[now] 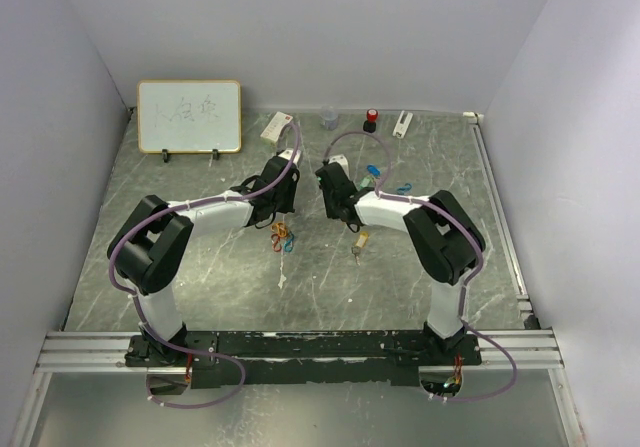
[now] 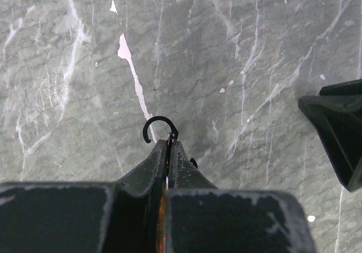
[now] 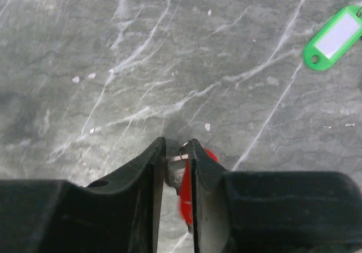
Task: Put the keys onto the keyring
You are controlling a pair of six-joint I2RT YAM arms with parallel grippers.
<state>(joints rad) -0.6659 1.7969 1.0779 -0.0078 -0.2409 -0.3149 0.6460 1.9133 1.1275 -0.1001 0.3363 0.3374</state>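
Grey-green stone-look bench [image 1: 200, 287], veined and scuffed white; pale plain walls [image 1: 320, 27] close it in on three sides; whiteboard [image 1: 189, 116] propped at the back left; my left gripper [image 2: 168, 142] pressed together, pinching the black keyring [image 2: 160, 118], its curve poking past the tips; my right gripper [image 3: 176, 145] is opening, letting go of a red-tagged key [image 3: 184, 199]; green tag [image 3: 334, 36] lies flat on the bench, well apart, ahead and right.
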